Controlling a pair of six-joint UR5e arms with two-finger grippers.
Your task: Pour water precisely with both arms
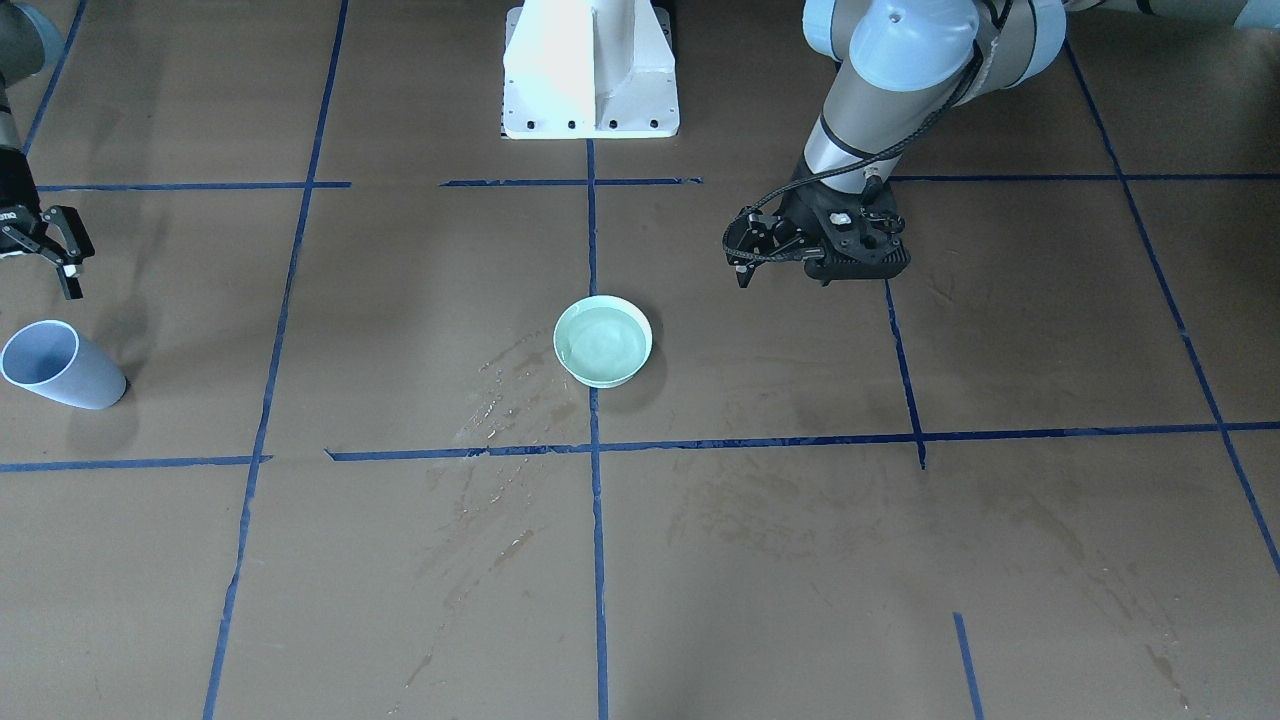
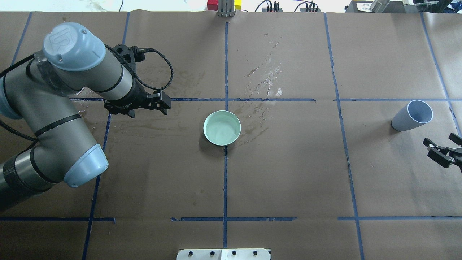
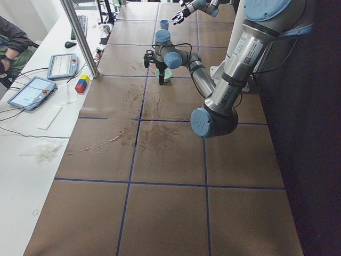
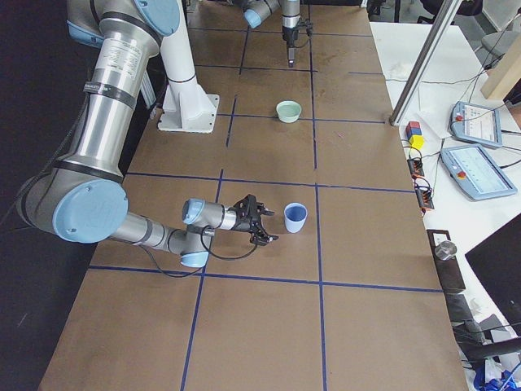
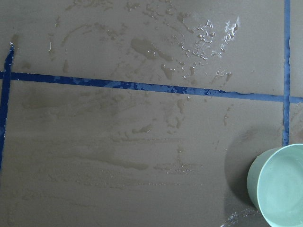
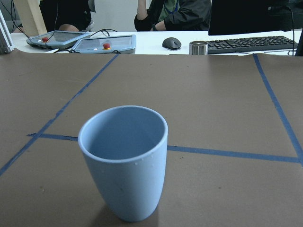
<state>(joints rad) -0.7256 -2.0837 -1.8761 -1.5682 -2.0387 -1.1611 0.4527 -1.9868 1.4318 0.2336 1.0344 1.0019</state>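
Observation:
A pale green bowl stands at the table's middle and holds the clear water. It also shows in the overhead view and at the lower right of the left wrist view. My left gripper is open and empty, hovering beside the bowl, apart from it. A light-blue cup stands upright on the table's right side and looks empty in the right wrist view. My right gripper is open and empty, just short of the cup.
The white pedestal stands at the robot's side. Wet smears lie on the brown board near the bowl. Blue tape lines cross the table. Operators, tablets and a keyboard sit beyond the far edge.

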